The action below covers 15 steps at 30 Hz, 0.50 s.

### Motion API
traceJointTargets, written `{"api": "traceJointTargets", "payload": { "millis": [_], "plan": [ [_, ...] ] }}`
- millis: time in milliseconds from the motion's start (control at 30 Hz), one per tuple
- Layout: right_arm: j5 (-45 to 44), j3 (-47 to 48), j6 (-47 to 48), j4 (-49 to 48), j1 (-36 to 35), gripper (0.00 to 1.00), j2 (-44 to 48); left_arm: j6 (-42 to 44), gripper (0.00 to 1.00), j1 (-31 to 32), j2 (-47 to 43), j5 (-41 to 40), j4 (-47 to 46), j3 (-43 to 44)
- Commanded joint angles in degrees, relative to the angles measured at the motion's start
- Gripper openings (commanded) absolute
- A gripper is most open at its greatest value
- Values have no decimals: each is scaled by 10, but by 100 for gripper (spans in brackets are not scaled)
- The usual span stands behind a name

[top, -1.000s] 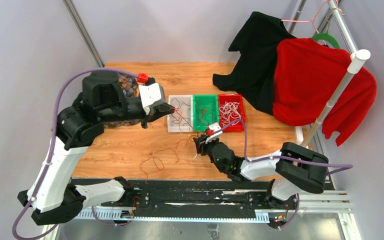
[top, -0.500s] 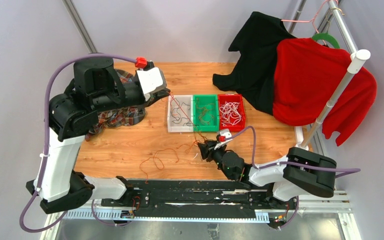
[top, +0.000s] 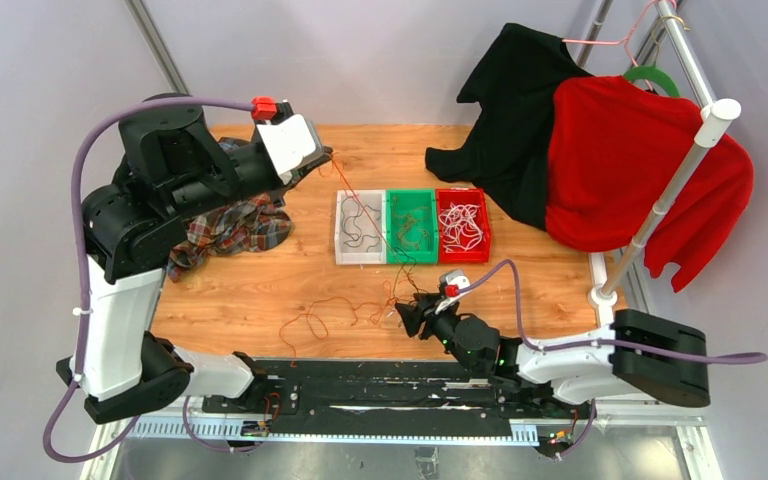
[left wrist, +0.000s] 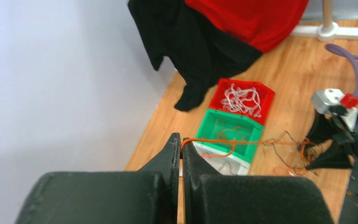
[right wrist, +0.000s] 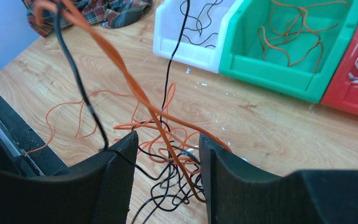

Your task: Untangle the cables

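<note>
My left gripper (top: 326,158) is raised at the far left, shut on one orange cable (left wrist: 242,141) pinched at its tips (left wrist: 181,140). That cable runs taut over the bins down to a tangle of orange and black cables (top: 385,305) on the table near the front edge. My right gripper (top: 407,312) sits low at the tangle and is open. In the right wrist view the tangle (right wrist: 177,154) lies between its fingers (right wrist: 168,140), the taut orange strand passes through the gap, and a black strand drapes over the left finger (right wrist: 116,163). More orange cable (top: 310,320) loops loosely to the left.
Three small bins stand in a row mid-table: white (top: 360,260) with black cables, green (top: 411,259) with orange ones, red (top: 463,258) with white ones. A plaid cloth (top: 230,230) lies under the left arm. Black (top: 520,120) and red (top: 630,160) garments hang at the back right.
My left gripper has pulled up and back to the left with the orange cable, drawing it taut. My right gripper has slid toward the near edge and opened wider.
</note>
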State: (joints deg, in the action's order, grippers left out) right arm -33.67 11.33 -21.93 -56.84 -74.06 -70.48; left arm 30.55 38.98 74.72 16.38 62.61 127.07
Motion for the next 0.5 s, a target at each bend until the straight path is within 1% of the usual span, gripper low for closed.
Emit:
{"api": "traceJointTargets", "payload": {
  "millis": [0, 67, 133, 233, 333, 467],
  "plan": [
    [2, -14, 34, 113, -7, 53, 69, 18, 0, 0, -9, -34, -105, 20],
    [30, -15, 47, 125, -7, 62, 127, 18, 1, 0, -5, -42, -104, 18],
    [63, 2, 67, 148, -7, 64, 174, 6, 1, 0, -9, -22, -104, -8],
    [102, 44, 97, 198, -5, 65, 229, -18, 0, 0, -25, 12, -105, -69],
    [120, 73, 125, 235, -4, 66, 249, -28, 0, 1, -32, 25, -105, -105],
    [91, 80, 130, 253, 11, 67, 233, -27, 0, 1, -29, 27, -104, -85]
  ]
}}
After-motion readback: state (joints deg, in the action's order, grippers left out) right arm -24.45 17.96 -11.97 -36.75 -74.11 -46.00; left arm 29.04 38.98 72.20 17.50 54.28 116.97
